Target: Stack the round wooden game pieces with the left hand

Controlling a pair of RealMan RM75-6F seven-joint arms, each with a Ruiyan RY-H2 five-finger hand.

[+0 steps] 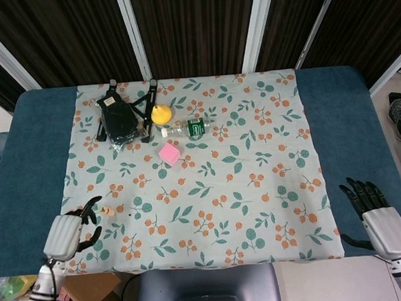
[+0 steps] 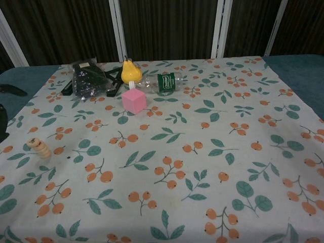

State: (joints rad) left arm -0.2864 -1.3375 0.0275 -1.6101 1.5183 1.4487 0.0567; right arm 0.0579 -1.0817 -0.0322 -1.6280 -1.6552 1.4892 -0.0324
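Left hand point(image 1: 67, 233) released, fingers spread beside stacked round wooden game pieces point(image 2: 40, 148); stack upright, seemingly complete.

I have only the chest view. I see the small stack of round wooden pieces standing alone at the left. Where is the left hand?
Observer: The left hand is beside the stack of round wooden pieces, apart from it, with its fingers spread and holding nothing.
Operator: And the right hand? My view does not show it.
Observer: The right hand is at the near right corner, by the blue table cover. Its fingers are apart and it is empty.
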